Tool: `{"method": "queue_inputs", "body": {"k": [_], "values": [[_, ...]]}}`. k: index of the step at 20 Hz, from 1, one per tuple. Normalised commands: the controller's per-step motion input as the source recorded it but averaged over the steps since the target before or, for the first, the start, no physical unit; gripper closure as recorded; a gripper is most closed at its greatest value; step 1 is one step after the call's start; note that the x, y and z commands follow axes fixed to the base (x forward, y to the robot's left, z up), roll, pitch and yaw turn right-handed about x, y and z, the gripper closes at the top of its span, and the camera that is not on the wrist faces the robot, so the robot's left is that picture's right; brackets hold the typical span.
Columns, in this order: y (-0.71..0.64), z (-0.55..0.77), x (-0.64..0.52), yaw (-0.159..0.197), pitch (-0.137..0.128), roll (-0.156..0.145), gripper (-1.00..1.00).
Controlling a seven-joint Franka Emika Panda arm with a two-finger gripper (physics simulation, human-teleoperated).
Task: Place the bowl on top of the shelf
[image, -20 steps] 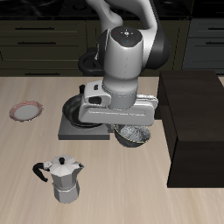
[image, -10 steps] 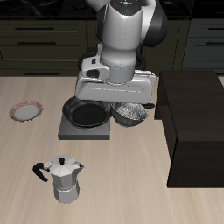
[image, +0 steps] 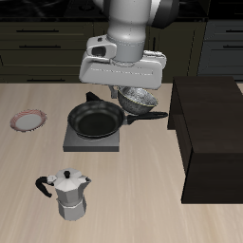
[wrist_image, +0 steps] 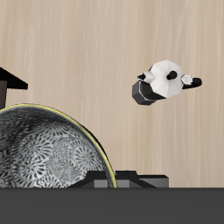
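The silvery-grey bowl (image: 139,99) hangs in the air under my gripper (image: 134,93), which is shut on its rim. It is well above the table, beside the black frying pan and close to the edge of the shelf (image: 211,133), a large dark brown cabinet with a flat top. The bowl's rim is about level with the shelf top. In the wrist view the bowl's mottled white inside (wrist_image: 48,157) fills much of the frame, with the table far below. My fingers are mostly hidden by the hand and the bowl.
A black frying pan (image: 95,121) sits on a dark square board (image: 92,140). A moka pot (image: 68,194) (wrist_image: 163,82) stands near the table's front edge. A flat white plate with a reddish rim (image: 28,121) lies at the table's left side.
The arm has risen steadily, lifting the bowl from just above the table to about the height of the shelf top. The pan, formerly half covered by the hand, now shows fully.
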Motion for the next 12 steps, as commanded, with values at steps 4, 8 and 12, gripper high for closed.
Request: {"method": "queue_inputs", "body": {"k": [4, 8, 12], "values": [[0.0, 0.24, -0.27, -0.004, -0.034, 0.0, 1.0], [0.07, 0.32, -0.36, 0.023, -0.048, 0.032, 1.0], [0.06, 0.16, -0.26, 0.046, -0.012, -0.009, 1.0]]}}
